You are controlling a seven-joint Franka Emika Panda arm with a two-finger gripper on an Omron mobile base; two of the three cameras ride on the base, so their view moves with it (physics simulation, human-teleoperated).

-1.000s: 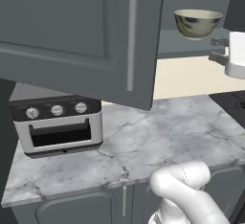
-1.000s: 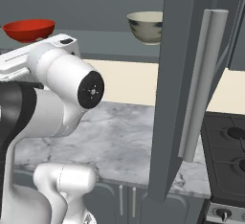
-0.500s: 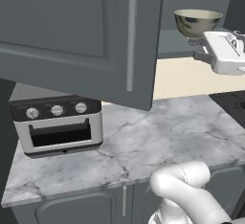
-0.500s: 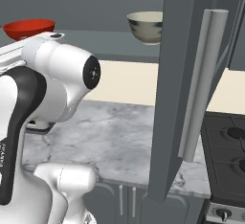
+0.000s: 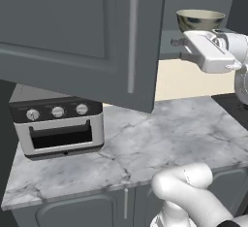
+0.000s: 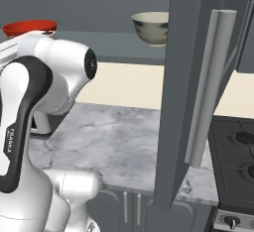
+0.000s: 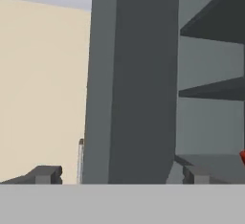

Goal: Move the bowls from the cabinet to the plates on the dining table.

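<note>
Cream bowl (image 6: pixel 151 27) on cabinet (image 6: pixel 191 77) shelf

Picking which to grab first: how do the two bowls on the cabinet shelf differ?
The cream bowl is deep with a dark mottled outside; the red bowl is plain bright red and looks shallower. In the right base view the cream bowl shows only in part, left of the open door, while the arm covers the red bowl's lower part. Both sit upright on one shelf.

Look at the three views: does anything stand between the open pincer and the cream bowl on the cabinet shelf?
Nothing visible does. The cabinet doors are swung open, the cream bowl sits exposed on the shelf, and the pincer holds nothing.
</note>
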